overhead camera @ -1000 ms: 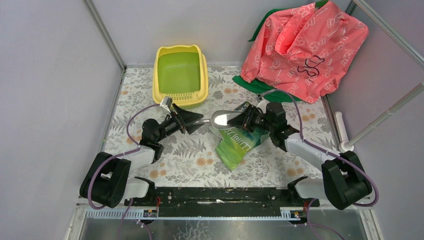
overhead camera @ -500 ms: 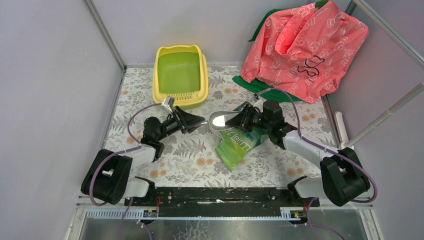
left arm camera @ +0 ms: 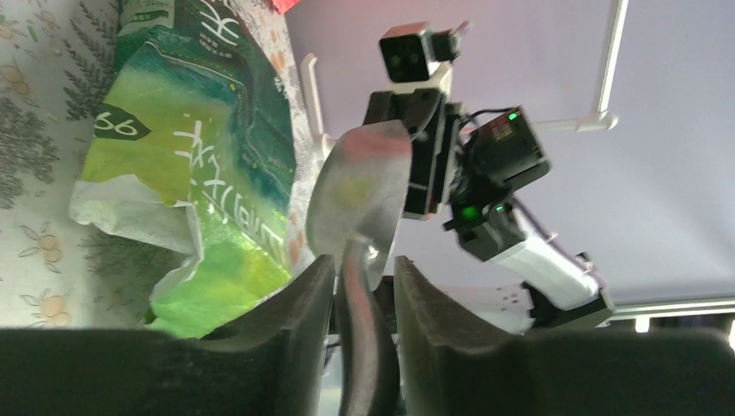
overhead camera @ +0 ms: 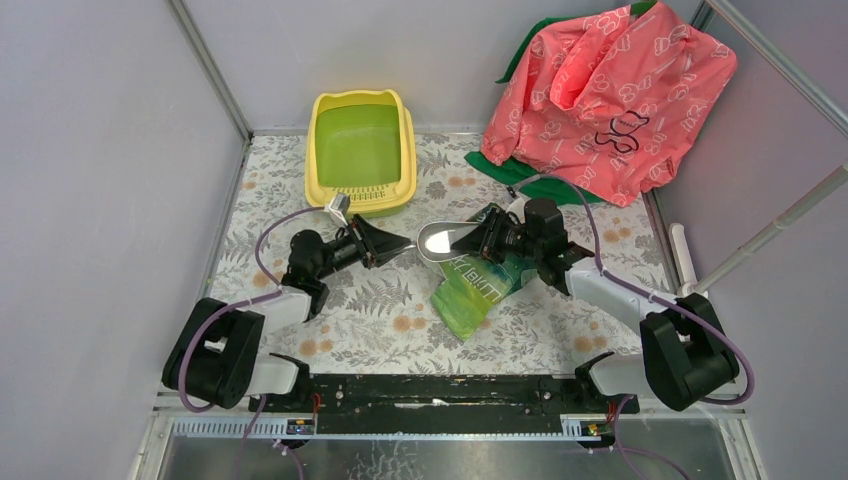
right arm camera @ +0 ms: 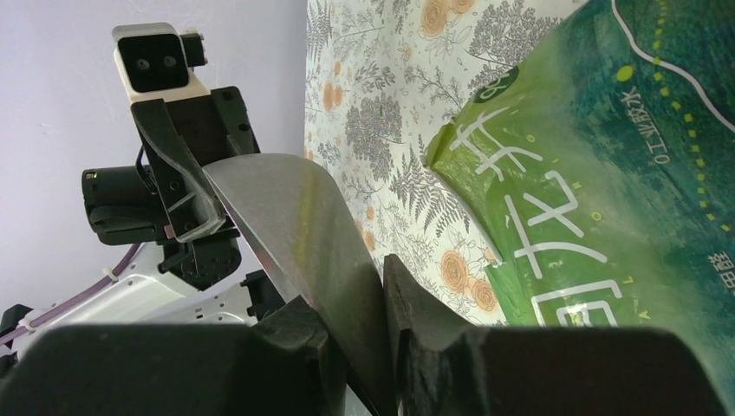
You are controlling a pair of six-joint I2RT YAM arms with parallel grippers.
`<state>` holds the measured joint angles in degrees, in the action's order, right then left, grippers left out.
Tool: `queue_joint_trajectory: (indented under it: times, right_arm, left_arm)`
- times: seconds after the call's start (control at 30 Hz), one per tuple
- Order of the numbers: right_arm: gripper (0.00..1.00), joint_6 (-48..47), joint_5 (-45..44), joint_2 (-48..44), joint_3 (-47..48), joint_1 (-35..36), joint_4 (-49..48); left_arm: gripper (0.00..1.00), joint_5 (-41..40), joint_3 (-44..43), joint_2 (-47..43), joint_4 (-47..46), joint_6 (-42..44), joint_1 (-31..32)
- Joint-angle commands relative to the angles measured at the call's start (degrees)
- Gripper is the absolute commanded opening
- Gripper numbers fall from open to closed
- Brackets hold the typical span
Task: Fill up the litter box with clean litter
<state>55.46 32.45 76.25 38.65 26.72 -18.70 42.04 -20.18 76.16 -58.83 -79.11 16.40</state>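
Over floral table, left gripper has narrowed around scoop that right gripper clamps.

A flowered cloth covered the worktop. Near its middle a shiny metal scoop was raised off the surface, with its bowl toward the right edge and its handle toward the left. Just beside the bowl, on the near-right side, a glossy green bag with white lettering lay crumpled and slanted. At the far right corner a pink printed bag was heaped on a green cloth. A white rod slanted past the right edge.
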Motion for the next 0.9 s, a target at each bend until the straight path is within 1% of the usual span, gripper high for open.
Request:
queue_joint_trajectory:
  times: [0.0, 0.03, 0.1, 0.17, 0.23, 0.33, 0.4, 0.47, 0.53, 0.7, 0.73, 0.8, 0.87]
  right_arm:
    - [0.00, -1.5, 1.0, -0.4, 4.9, 0.5, -0.8]
    - [0.00, -1.8, 0.8, -0.5, 5.2, 0.5, -0.2]
    - [0.00, -2.2, 0.2, -0.7, 6.2, 0.5, 1.3]
    - [0.00, -2.8, 0.2, -0.7, 6.8, 0.5, 2.3]
    - [0.00, -3.0, 0.3, -0.4, 7.1, 0.5, 2.5]
    - [0.00, -3.0, 0.6, 0.1, 7.2, 0.5, 2.2]
    - [0.00, -3.0, 0.7, 0.4, 7.1, 0.5, 2.2]
    - [0.00, -3.0, 0.6, 0.6, 7.0, 0.6, 2.1]
    - [0.00, -2.9, 0.6, 0.9, 7.0, 0.6, 1.9]
    - [0.00, -2.6, 0.5, 1.5, 7.4, 0.7, 1.5]
    - [0.00, -2.6, 0.5, 1.7, 7.5, 0.7, 1.5]
    - [0.00, -2.5, 0.6, 1.8, 7.9, 0.7, 1.5]
    - [0.00, -2.6, 0.7, 1.8, 8.2, 0.8, 1.9]
  left_arm:
    - [0.48, 2.1, -2.6, -1.9, 2.9, 2.7, 0.4]
    - [0.54, 1.9, -3.0, -2.4, 5.6, 3.8, 0.4]
    - [0.61, 1.7, -3.7, -3.5, 9.1, 5.8, 0.4]
    - [0.62, 1.4, -4.3, -4.5, 11.8, 7.4, 0.3]
    - [0.63, 1.3, -4.3, -5.3, 12.6, 7.9, 0.4]
    - [0.61, 1.2, -4.4, -5.5, 12.9, 8.0, 0.4]
    - [0.56, 1.3, -4.3, -5.2, 12.4, 7.9, 0.4]
    - [0.46, 1.3, -4.1, -4.9, 11.5, 7.5, 0.5]
    - [0.41, 1.5, -4.0, -4.5, 10.8, 7.2, 0.5]
    - [0.29, 2.0, -3.5, -3.8, 10.0, 7.1, 0.5]
    - [0.24, 2.1, -3.4, -3.7, 9.9, 7.0, 0.6]
    - [0.09, 2.2, -3.2, -3.6, 10.0, 7.0, 0.6]
    - [0.02, 2.2, -2.8, -3.6, 10.3, 7.1, 0.6]
